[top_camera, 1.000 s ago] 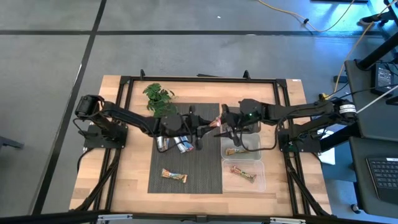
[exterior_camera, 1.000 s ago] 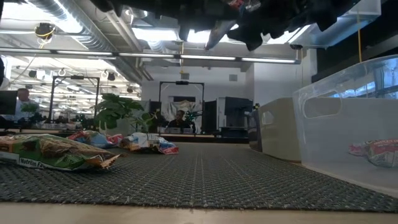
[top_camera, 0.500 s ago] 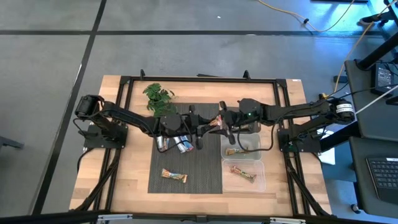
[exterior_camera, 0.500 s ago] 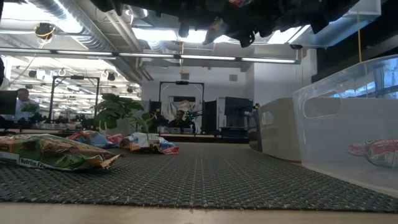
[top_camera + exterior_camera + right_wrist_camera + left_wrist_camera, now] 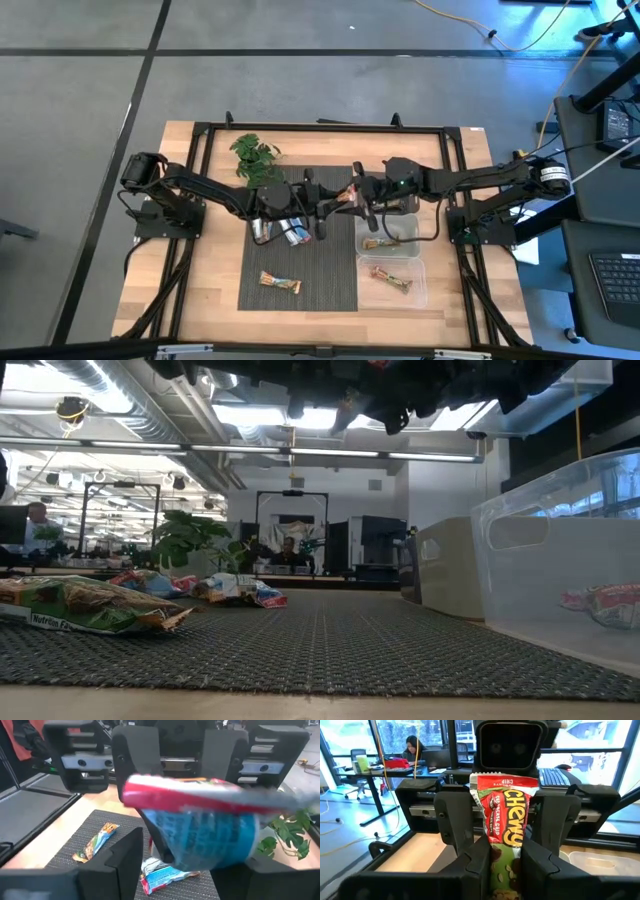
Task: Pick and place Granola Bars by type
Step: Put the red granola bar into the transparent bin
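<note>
While both grippers meet mid-air over the dark mat (image 5: pixel 300 270), a red-and-green Chewy bar (image 5: pixel 506 827) sits pinched in the left gripper (image 5: pixel 504 865), its top end between the wide-spread fingers of the right gripper (image 5: pixel 192 845), which haven't closed on it. Risk: a handoff slip. If left lets go before right clamps, the bar drops onto the mat, or onto the loose bars (image 5: pixel 290 232) just below. A slick wrapper could also twist out. Nearby: the clear bins (image 5: pixel 392 262) beside the mat already hold bars, one bar (image 5: pixel 280 283) lies alone on the mat, and a plant sprig (image 5: pixel 256 158) sits behind the left arm. Nothing blocks the way to the bins.
</note>
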`<state>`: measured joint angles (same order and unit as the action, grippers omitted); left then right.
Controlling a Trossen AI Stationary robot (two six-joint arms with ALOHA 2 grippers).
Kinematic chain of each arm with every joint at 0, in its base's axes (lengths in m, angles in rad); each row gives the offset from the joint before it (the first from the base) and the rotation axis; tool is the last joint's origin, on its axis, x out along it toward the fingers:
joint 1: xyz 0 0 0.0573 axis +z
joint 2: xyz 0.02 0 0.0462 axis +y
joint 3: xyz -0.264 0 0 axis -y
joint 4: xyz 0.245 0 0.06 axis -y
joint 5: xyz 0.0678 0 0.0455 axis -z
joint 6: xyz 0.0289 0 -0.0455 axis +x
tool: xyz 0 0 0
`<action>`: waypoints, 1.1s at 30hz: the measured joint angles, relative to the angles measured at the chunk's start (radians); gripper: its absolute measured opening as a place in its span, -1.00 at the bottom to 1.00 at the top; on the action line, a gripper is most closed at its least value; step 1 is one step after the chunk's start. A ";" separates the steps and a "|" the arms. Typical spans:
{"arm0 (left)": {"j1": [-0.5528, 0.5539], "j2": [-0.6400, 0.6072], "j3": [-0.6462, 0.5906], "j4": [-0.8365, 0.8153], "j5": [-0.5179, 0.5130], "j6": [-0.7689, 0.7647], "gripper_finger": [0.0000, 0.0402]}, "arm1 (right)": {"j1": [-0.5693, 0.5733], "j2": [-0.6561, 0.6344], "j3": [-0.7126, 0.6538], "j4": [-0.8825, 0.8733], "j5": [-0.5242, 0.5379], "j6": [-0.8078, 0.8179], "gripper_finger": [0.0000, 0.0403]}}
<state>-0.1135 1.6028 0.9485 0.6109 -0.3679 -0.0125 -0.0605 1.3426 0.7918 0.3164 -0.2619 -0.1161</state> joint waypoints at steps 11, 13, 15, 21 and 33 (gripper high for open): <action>0.000 0.000 0.000 -0.001 0.001 0.026 -0.66 | 0.000 0.000 0.000 -0.013 0.002 0.002 -0.40; 0.000 0.000 0.000 0.000 0.001 0.029 -0.65 | 0.000 -0.001 0.000 -0.016 0.002 -0.001 -0.53; 0.000 0.000 0.000 0.000 -0.002 0.045 -0.64 | 0.000 -0.001 0.000 -0.017 0.002 -0.001 -0.61; 0.000 0.000 0.000 -0.001 -0.021 0.043 -0.56 | 0.000 -0.001 0.000 -0.024 0.006 0.006 -0.61; -0.053 -0.043 0.000 -0.143 -0.204 0.150 -0.20 | 0.001 -0.018 0.000 -0.126 0.111 0.006 -0.65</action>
<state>-0.1667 1.5601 0.9485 0.4676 -0.5717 0.1377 -0.0597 1.3243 0.7921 0.1900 -0.1509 -0.1102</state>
